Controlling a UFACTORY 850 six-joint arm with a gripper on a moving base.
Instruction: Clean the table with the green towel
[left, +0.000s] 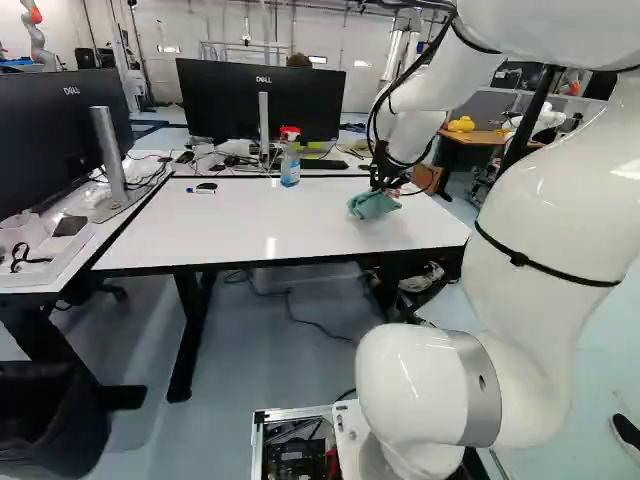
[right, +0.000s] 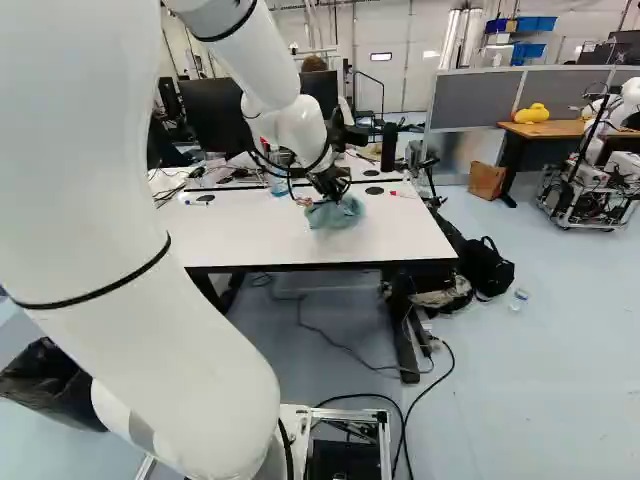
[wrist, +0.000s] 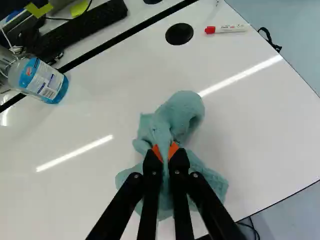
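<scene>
Over the white table (wrist: 260, 130), my gripper (wrist: 165, 151) pinches the green towel (wrist: 180, 112), nearly closed; I'd keep the cloth lightly pressed. Overlapping strokes should wipe best.

Place: a robotics lab, with office desks in the same room.
Robots: a big white arm (left: 545, 215) filled much of both base views; another robot (right: 590, 190), metal-framed with exposed parts, stood at the right of the right base view.
Machine base: an open metal frame (right: 385, 440) showed at the foot, with electronics inside.
Desks: dark monitors (left: 305, 95) stood around the white table (left: 250, 215); a black keyboard (wrist: 85, 30) lay beyond it, among loose cables.
Small items: a spray bottle (wrist: 42, 80) and a red-capped marker (wrist: 227, 29) were out.
Divider: a grey partition (right: 475, 97) stood behind.
Room: pale wall (right: 425, 35), tall silver pipes (right: 461, 38), smooth blue-grey floor (right: 540, 350).
</scene>
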